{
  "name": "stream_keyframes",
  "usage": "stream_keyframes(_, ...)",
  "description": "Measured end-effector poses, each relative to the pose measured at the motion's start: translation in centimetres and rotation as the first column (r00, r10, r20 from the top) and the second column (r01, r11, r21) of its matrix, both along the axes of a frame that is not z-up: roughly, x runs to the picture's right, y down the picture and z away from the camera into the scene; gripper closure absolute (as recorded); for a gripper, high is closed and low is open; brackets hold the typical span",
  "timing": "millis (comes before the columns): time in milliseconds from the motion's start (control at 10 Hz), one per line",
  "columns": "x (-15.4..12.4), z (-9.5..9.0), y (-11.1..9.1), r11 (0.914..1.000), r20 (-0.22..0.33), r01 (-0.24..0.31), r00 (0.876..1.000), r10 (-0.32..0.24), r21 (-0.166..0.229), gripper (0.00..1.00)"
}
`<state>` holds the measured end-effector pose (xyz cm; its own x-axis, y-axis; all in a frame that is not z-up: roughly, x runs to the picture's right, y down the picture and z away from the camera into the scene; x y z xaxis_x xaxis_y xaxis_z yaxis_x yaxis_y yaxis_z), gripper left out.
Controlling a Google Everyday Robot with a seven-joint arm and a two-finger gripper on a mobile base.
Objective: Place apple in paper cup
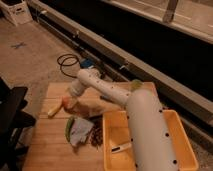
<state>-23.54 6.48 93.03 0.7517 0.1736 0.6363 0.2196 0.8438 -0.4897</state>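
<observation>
Gripper (72, 100) sits low over the left end of the wooden table (45, 147), right by the apple (65, 103), which lies next to the banana (54, 111). Whether it holds anything cannot be told. The apple looks firm, light and smooth, likely to roll, so it is best gripped across its widest middle.

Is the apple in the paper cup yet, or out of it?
Out. The apple shows bare beside the gripper over the wooden table's left side, no cup wall around it.
</observation>
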Motion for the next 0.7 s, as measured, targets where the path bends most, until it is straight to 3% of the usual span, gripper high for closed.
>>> stream_keyframes(300, 0.5, -0.5, 0.9, 0.9999, 0.012, 0.007, 1.000, -0.006, -0.014, 0.76)
stream_keyframes(500, 2.1, -1.7, 0.1, 0.9998, 0.001, -0.017, 1.000, 0.017, 0.004, 0.95)
stream_keyframes(700, 4.3, -4.4, -2.1, 0.9987, -0.017, -0.033, 0.999, 0.034, 0.038, 1.00)
